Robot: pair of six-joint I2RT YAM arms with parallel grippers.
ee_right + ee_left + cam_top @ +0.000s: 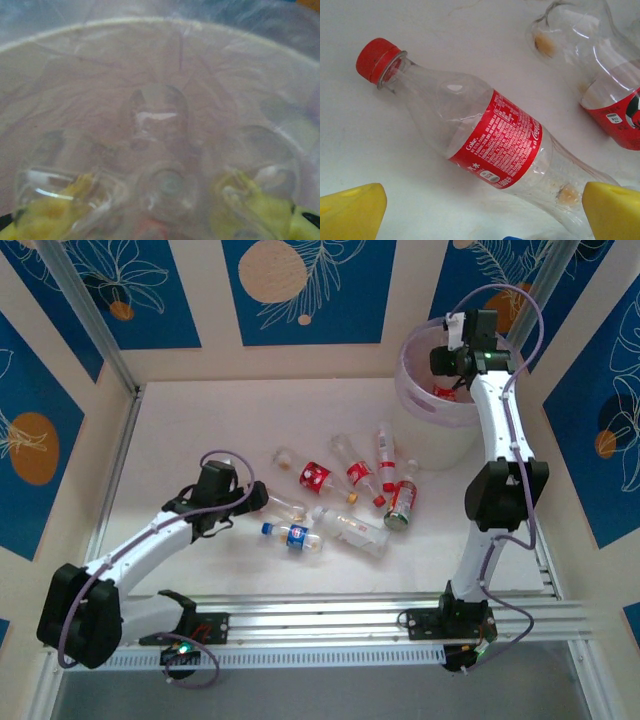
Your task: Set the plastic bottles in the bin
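— What did the room look like?
— It was a boxed-in stall. The cream walls were set with blue panels point(305, 290) carrying white leaf drawings and orange discs, and metal posts stood in the far corners. The surface point(190, 430) was plain white and faintly marked. An aluminium rail point(330, 615) ran along the bottom of the frame, where both arms were bolted.
— And the task's things?
— Most of the plastic bottles point(358, 476) lay on their sides in a loose cluster at the middle of the surface. Several were red-labelled, and a blue-labelled bottle point(298, 535) lay at the cluster's lower left. The bin point(430, 430) stood in the upper right corner, apart from them.
— The left hand?
— The left hand point(481, 215) was spread wide and gripped nothing. Its yellow fingers point(350, 212) sat at the lower corners of the wrist view, one just by the base end of a red-labelled bottle point(495, 135). That bottle lay flat with its red cap toward the upper left.
— The right?
— The right hand point(445, 375) hung over the bin's mouth, closed on a clear bottle point(160, 125). Its wrist view looked through that bottle's base at the bin's pale wall.
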